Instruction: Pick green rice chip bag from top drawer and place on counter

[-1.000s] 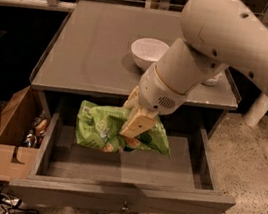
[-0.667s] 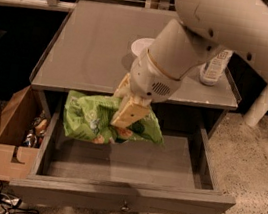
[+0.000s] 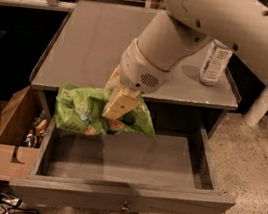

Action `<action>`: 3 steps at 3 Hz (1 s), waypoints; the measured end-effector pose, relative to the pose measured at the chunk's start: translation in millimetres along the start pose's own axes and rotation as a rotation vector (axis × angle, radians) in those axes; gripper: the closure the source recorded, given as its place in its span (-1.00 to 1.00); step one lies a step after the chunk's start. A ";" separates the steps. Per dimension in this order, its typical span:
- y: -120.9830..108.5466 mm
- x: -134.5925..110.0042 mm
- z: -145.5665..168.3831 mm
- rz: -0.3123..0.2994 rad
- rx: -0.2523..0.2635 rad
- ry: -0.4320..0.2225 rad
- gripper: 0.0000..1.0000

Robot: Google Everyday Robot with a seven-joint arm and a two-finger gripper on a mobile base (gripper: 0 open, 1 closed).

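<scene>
The green rice chip bag (image 3: 85, 111) hangs in the air above the back left of the open top drawer (image 3: 130, 161), level with the counter's front edge. My gripper (image 3: 116, 107) is shut on the bag's upper right part, with one tan finger (image 3: 119, 104) lying across it. The drawer is pulled out and its grey floor is bare. The grey counter (image 3: 98, 47) lies just behind and above the bag. My big white arm (image 3: 186, 31) reaches down from the upper right and hides the middle of the counter.
A white can (image 3: 215, 62) with blue print stands on the counter's right side. A brown cardboard box (image 3: 16, 133) with small items sits on the floor left of the drawer. Speckled floor lies to the right. A white leg (image 3: 258, 106) stands at the far right.
My gripper has lifted the green bag a little higher above the drawer and moved it left, from above the drawer's middle to the height of the counter's front edge.
</scene>
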State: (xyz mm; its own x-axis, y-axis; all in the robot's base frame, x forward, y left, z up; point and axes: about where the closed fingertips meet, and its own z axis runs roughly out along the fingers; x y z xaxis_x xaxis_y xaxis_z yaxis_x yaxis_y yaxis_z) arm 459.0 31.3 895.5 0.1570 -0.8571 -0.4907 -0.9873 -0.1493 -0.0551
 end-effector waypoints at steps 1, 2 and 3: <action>-39.7 -38.1 12.9 -0.040 0.001 -0.005 1.00; -40.3 -39.9 12.9 -0.043 0.001 -0.007 1.00; -55.3 -40.2 23.2 -0.061 -0.031 -0.081 1.00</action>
State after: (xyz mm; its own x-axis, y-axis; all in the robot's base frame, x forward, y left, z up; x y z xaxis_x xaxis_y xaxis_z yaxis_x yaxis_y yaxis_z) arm 506.7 85.4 898.1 0.2132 -0.8032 -0.5562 -0.9744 -0.2164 -0.0609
